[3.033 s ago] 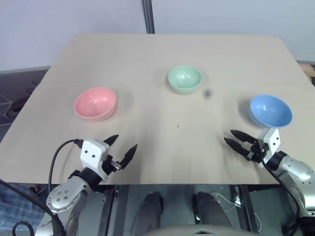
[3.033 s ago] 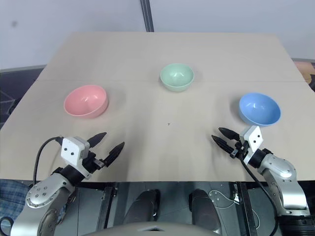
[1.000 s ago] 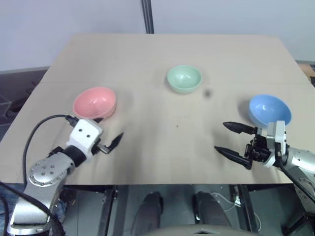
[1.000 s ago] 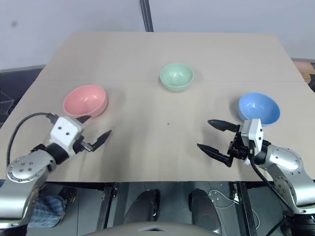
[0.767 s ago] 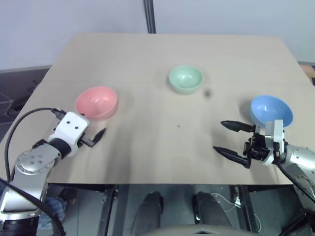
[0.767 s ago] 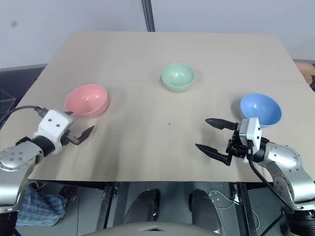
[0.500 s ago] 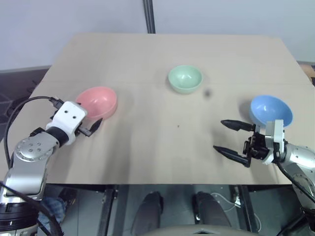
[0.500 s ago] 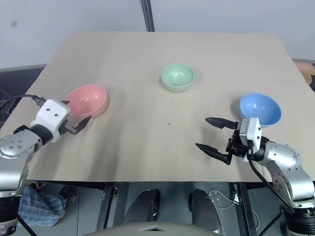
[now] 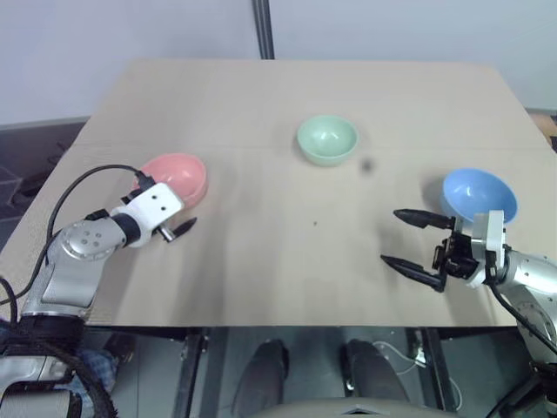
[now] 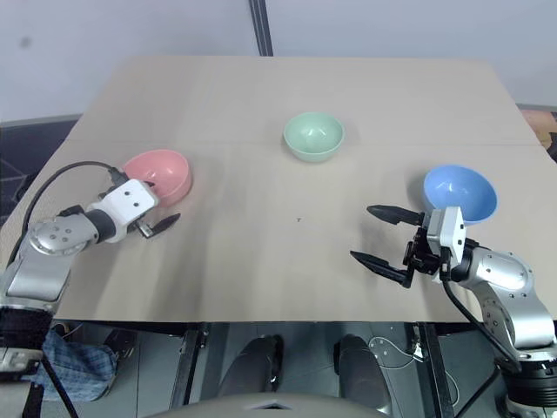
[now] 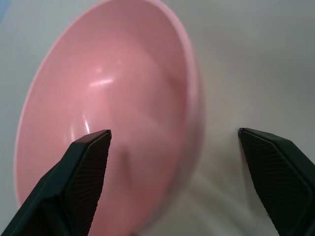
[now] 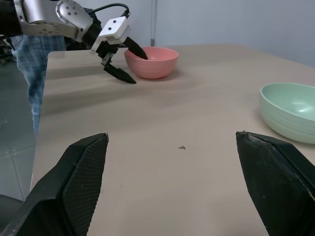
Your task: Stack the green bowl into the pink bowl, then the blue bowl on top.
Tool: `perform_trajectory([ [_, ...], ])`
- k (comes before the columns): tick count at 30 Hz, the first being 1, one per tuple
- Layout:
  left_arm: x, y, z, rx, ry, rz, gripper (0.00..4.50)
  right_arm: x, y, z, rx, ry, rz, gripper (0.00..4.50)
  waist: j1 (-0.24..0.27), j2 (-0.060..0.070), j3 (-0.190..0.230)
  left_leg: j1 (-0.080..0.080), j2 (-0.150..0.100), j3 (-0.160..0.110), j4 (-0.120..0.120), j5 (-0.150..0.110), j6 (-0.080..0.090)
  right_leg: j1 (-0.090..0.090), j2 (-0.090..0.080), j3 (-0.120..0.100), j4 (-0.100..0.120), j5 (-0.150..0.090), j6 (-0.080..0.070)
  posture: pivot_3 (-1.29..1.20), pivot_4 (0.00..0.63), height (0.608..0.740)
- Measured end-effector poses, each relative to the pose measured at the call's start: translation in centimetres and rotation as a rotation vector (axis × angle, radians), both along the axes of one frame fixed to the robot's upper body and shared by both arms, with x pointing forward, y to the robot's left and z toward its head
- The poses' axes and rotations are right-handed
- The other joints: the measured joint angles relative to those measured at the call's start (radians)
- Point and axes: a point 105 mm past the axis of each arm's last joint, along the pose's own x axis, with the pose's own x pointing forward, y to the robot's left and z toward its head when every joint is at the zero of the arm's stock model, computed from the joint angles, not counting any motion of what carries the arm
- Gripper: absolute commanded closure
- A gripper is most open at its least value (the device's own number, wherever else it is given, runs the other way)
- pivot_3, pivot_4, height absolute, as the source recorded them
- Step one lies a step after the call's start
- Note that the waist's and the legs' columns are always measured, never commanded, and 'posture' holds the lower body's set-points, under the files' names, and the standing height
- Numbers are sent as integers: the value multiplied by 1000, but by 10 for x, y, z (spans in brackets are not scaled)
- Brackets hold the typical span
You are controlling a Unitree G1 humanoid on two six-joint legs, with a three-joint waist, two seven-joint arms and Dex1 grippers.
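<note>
The pink bowl sits at the table's left. My left gripper is open across its near rim, with one finger inside the bowl and the other finger outside, low by the table. The wall does not look pinched. At the back centre stands the green bowl, on its own. The blue bowl is at the right. Just in front of it and a little left, my right gripper hovers wide open and holds nothing, its fingers pointing left across the table.
The beige table has its front edge close under both arms. A dark pole rises behind the far edge. A black cable loops from my left wrist over the table's left side.
My left gripper has moved forward and left to the pink bowl and rolled, so that its fingers now straddle the rim. The right gripper has risen and opened wider.
</note>
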Motion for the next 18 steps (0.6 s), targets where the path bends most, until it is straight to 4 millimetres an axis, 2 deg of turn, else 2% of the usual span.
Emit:
perform_trajectory([
  [2,1,-3,-2,7,10,-24,2375,-1,-1,-1,-5,-3,-2,0,0,0,0,0,0,0,0,0,0,0,0,0,0,0,0,0,150,740],
  [3,1,-3,-3,8,17,-31,2668,0,-2,-2,-10,-2,-5,0,-1,0,0,0,0,0,0,0,0,0,0,0,0,0,0,0,150,740],
  [5,3,-5,-5,11,35,-44,3560,0,-4,-3,-16,-2,-11,0,-1,0,0,0,0,0,0,0,0,0,0,0,0,0,0,0,150,740],
  [6,3,-6,-5,14,40,-53,3817,0,-5,-3,-17,-2,-13,0,-1,0,0,0,0,0,0,0,0,0,0,0,0,0,0,0,150,740],
  [7,5,-7,-3,19,32,-64,4400,1,-5,-3,-17,-2,-16,0,-1,0,0,0,0,0,0,0,0,0,0,0,0,0,0,0,150,740],
  [11,8,-12,2,43,23,-102,4455,1,-5,-3,-17,-2,-19,0,0,0,0,0,0,0,0,0,0,0,0,0,0,0,0,0,150,740],
  [13,10,-22,2,53,11,-153,4455,1,-6,-4,-17,-1,-21,0,0,0,0,-1,0,0,0,0,0,0,0,0,0,0,0,0,150,740],
  [16,10,-51,1,66,9,-288,4455,1,-6,-3,-17,-2,-24,0,4,0,0,-1,-1,-1,1,0,0,0,-1,0,0,0,0,0,150,740],
  [18,1,-89,-5,81,35,-463,4455,2,-6,-3,-17,-6,-26,0,3,0,0,-2,-1,-1,1,0,0,0,-1,0,0,0,0,0,150,740],
])
